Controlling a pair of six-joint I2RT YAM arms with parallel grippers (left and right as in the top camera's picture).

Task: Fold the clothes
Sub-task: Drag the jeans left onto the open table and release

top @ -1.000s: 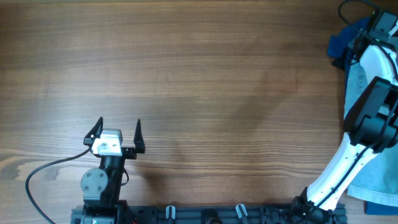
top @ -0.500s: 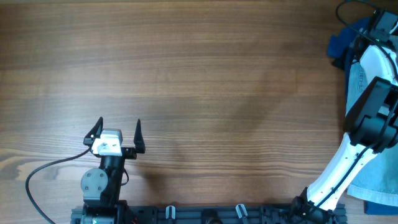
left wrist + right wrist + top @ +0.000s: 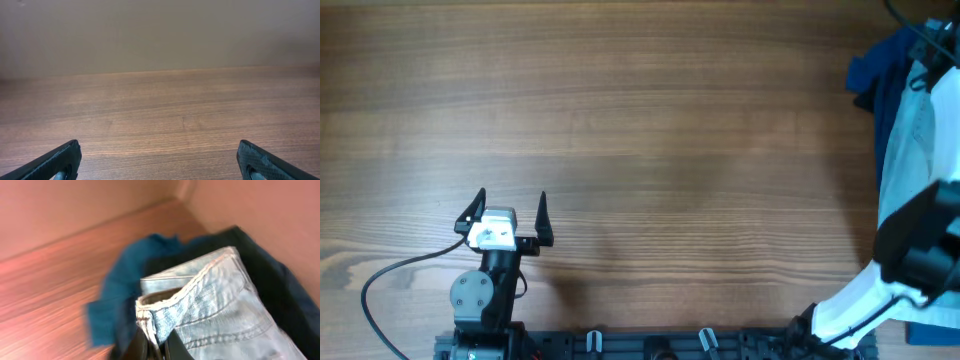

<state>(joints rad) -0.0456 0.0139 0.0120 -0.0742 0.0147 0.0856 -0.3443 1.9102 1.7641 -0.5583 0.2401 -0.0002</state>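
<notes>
The light blue denim shorts (image 3: 215, 310) lie in a heap on dark garments at the table's far right. They show in the overhead view (image 3: 886, 150) beside my right arm (image 3: 920, 240). My right gripper (image 3: 156, 347) is shut on a folded, stitched edge of the shorts and holds it up. In the overhead view its fingers are visible at the top right edge. My left gripper (image 3: 510, 212) is open and empty, near the table's front left, far from the shorts. The left wrist view shows its two fingertips (image 3: 160, 162) wide apart over bare wood.
A bright blue garment (image 3: 112, 312) lies under and left of the shorts, also seen in the overhead view (image 3: 870, 70). A dark navy garment (image 3: 280, 280) lies to their right. The wooden table (image 3: 650, 140) stretches between the arms.
My right arm has swung up and toward the right edge with the shorts' edge in its jaws; the wrist view is blurred. The left arm has not moved.
</notes>
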